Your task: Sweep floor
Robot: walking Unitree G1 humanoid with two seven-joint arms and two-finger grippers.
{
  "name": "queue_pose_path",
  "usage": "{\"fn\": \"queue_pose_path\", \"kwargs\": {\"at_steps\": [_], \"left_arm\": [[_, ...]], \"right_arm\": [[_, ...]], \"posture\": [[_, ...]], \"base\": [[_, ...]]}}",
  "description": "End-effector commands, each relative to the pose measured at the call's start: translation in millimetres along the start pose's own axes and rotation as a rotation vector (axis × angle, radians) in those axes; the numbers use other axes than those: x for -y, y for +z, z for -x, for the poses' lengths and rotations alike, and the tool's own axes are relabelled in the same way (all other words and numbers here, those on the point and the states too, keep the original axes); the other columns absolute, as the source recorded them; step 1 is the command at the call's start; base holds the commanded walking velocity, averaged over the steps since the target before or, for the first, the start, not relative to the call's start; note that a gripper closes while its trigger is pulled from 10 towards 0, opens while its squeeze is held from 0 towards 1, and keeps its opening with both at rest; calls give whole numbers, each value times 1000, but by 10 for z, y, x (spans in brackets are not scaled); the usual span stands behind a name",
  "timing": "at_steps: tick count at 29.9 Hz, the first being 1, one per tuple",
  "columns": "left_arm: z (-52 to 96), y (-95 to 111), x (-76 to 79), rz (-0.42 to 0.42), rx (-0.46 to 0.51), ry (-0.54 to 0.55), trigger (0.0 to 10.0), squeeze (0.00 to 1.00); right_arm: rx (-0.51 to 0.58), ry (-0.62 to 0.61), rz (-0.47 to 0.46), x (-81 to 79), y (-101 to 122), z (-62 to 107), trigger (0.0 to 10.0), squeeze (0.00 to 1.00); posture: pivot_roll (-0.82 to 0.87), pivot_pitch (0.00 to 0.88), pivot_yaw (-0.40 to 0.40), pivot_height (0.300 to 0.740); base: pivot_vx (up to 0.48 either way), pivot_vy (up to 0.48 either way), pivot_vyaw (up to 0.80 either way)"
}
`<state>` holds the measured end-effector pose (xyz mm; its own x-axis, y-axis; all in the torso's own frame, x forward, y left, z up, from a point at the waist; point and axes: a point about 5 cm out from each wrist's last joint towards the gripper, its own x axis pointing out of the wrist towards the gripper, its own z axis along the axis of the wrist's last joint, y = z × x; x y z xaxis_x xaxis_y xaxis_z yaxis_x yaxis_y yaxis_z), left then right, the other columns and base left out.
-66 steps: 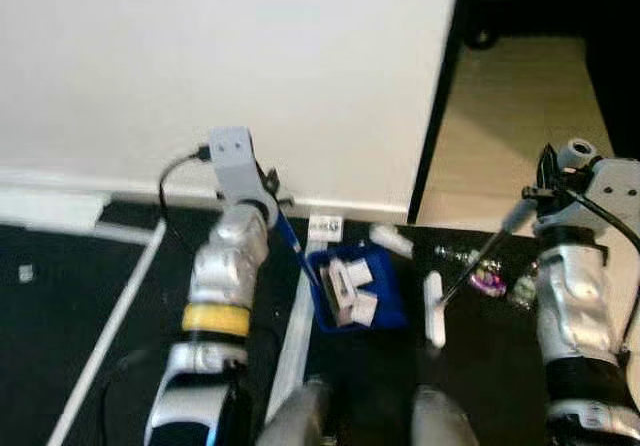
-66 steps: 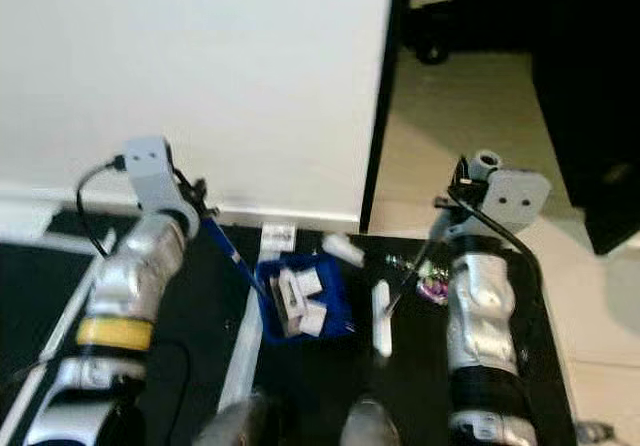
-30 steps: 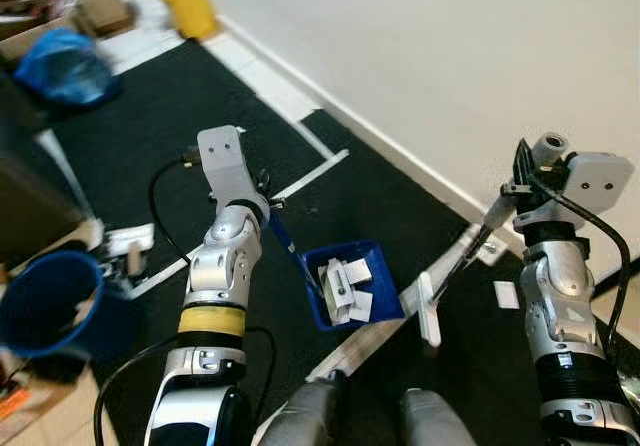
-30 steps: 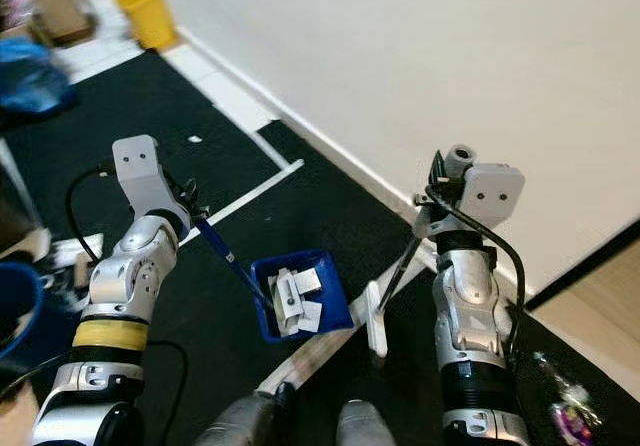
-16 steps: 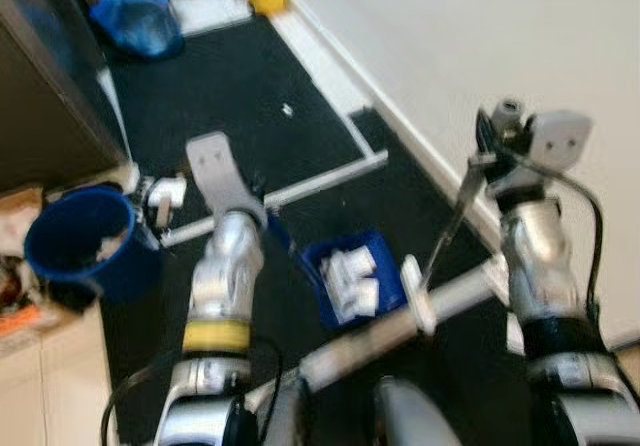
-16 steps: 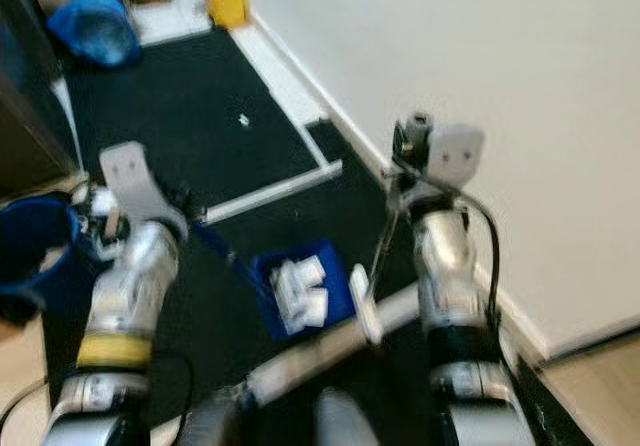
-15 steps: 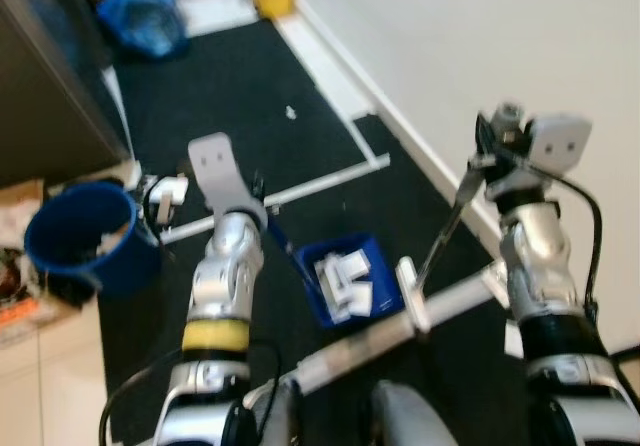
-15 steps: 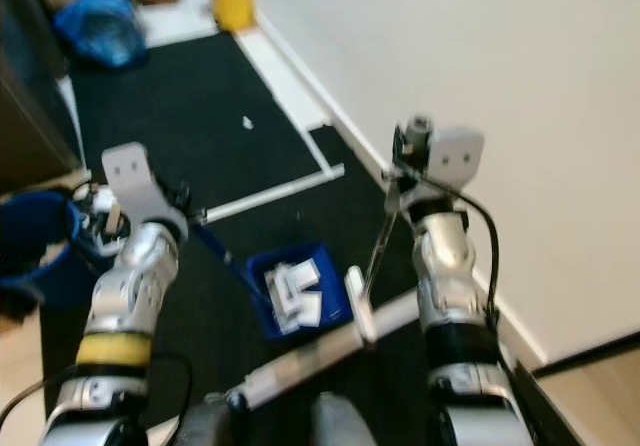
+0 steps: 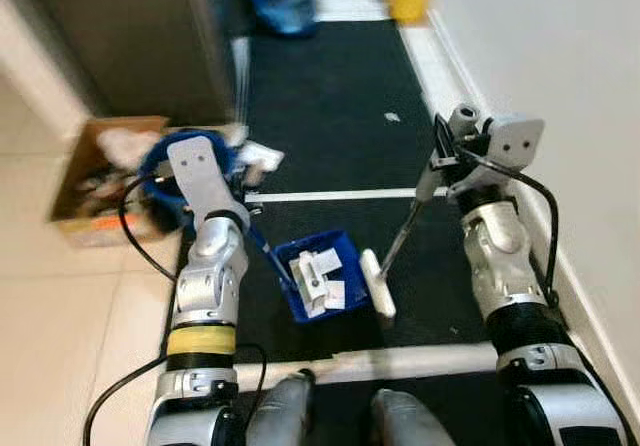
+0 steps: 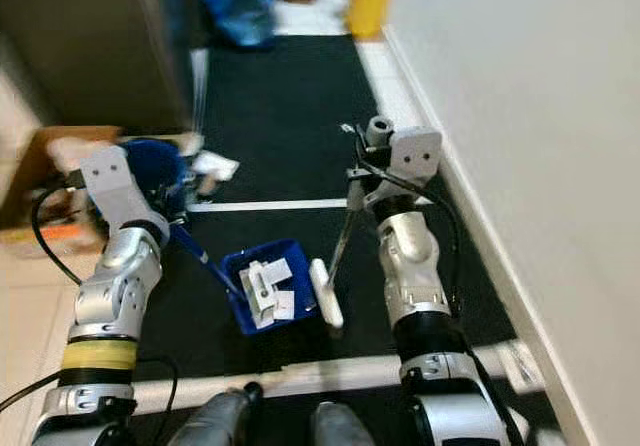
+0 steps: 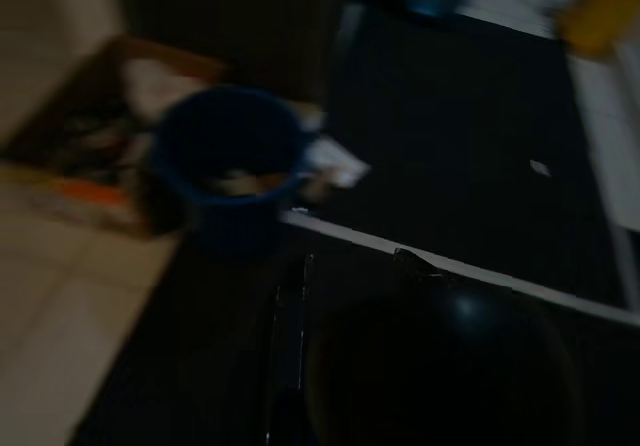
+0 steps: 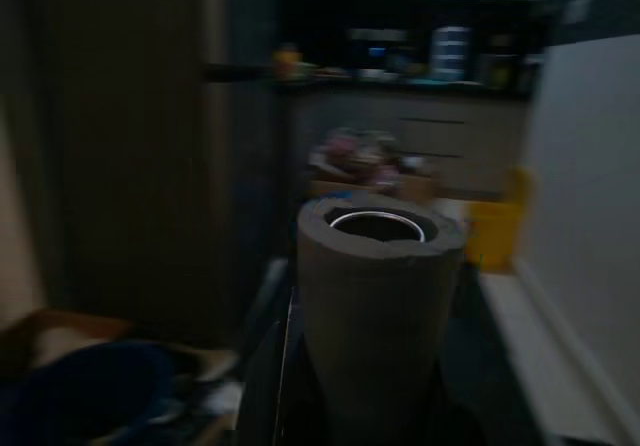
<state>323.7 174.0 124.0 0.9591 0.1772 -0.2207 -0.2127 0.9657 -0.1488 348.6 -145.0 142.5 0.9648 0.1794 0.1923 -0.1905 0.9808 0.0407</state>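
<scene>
The blue plastic dustpan [image 9: 322, 276], full of white paper scraps [image 9: 318, 270], hangs over the black floor mat [image 9: 330, 116] between both arms. The left gripper [image 9: 246, 228] clamps its handle; the right gripper [image 9: 440, 171] clamps the white-headed broom [image 9: 379, 284] beside it. A blue bucket [image 11: 228, 161] stands nearby.

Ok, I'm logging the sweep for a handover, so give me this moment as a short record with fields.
left jaws: shut on dustpan handle
right jaws: shut on broom handle
dustpan: blue, holds white paper scraps
broom head: white, close beside dustpan, on the robot's right of it
bucket: blue, beside cardboard box, ahead on robot's left
</scene>
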Motion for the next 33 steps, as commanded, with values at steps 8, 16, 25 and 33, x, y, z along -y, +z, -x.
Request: {"fn": "queue_pose_path", "kwargs": {"at_steps": [8, 16, 25, 33], "left_arm": [[-5, 137, 25, 0, 44, -16, 10000, 0], [4, 119, -3, -7, 30, -2, 10000, 0], [-14, 190, 105, -79, 52, -63, 10000, 0], [8, 290, 152, -96, 107, -111, 10000, 0]], "right_arm": [[6, -28, 1, 65, -27, 29, 10000, 0], [-12, -62, -9, 95, -70, 34, 10000, 0], [-10, -178, -67, 248, -99, 82, 10000, 0], [49, -219, -32, 363, 13, 110, 10000, 0]], "posture": [[-13, 75, -45, 740], [-13, 82, -38, 740], [-19, 86, -21, 740], [-20, 89, -16, 740]], "base": [[0, 0, 788], [0, 0, 712], [0, 0, 0], [0, 0, 0]]}}
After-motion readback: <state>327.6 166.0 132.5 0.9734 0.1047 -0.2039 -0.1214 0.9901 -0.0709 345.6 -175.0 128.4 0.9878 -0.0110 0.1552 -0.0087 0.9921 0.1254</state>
